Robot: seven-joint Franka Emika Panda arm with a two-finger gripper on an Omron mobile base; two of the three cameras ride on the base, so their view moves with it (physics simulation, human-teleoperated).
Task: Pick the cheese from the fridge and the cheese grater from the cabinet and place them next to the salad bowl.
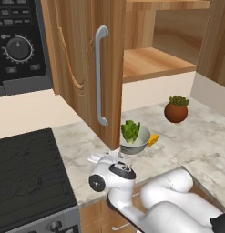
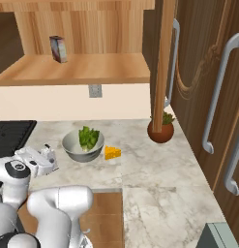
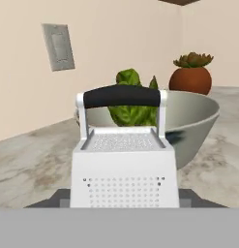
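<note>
We judge that the cheese grater must now be set down on the pale marbled stone counter [image 2: 155, 169], beside the round grey metal salad bowl with green lettuce leaves [image 2: 82, 144]. We should lower it straight, keep its flared base level, leave a small gap to the bowl wall, and spread the fingers only when the base rests flat.

The gripper [image 2: 47, 156], at the left centre of the right base view, is about half open and seems to hold the small silvery-white box grater [image 3: 125, 167] by its sides. In the hand view the grater stands upright in the lower centre, with a black bar handle, just before the bowl. The small yellow-orange cheese wedge [image 2: 112, 153] already lies just beside the bowl, at its right.
</note>
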